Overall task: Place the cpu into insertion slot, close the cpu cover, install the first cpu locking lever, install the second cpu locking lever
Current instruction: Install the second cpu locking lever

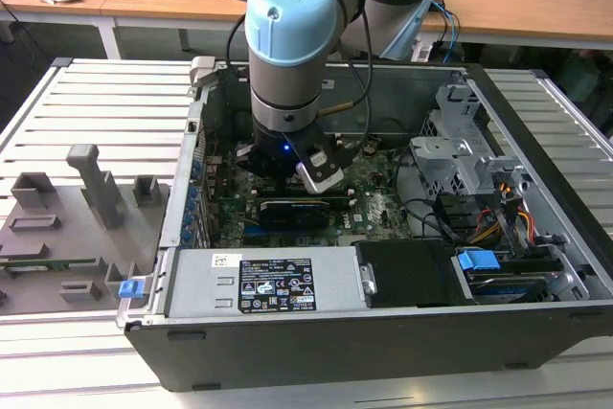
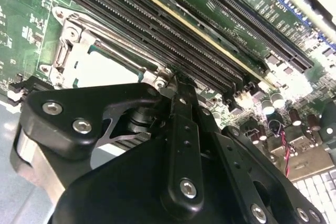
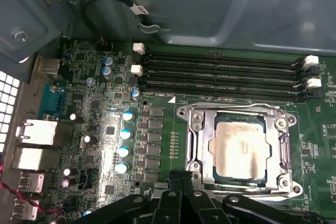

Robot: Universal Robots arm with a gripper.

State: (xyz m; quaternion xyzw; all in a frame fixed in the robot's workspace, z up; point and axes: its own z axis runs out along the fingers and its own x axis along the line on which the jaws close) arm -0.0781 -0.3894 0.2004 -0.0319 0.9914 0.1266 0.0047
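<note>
The cpu, a square chip with a silver-grey top, lies flat in the insertion slot on the green board. The cpu cover, a silver metal frame, lies down around the chip's edges. My gripper is shut with nothing in it, its black fingertips together just beside the socket's near edge. In the second wrist view the gripper tip sits at a corner of the cover, next to the cpu. A thin metal rod runs along the socket's side by the memory slots. The arm's wrist hangs over the open computer case.
Long black memory slots lie beside the socket. Small capacitors and rear ports stand on the board's other side. Case walls, a power supply, a drive cage and cables hem in the board. A grey fixture tray lies outside the case.
</note>
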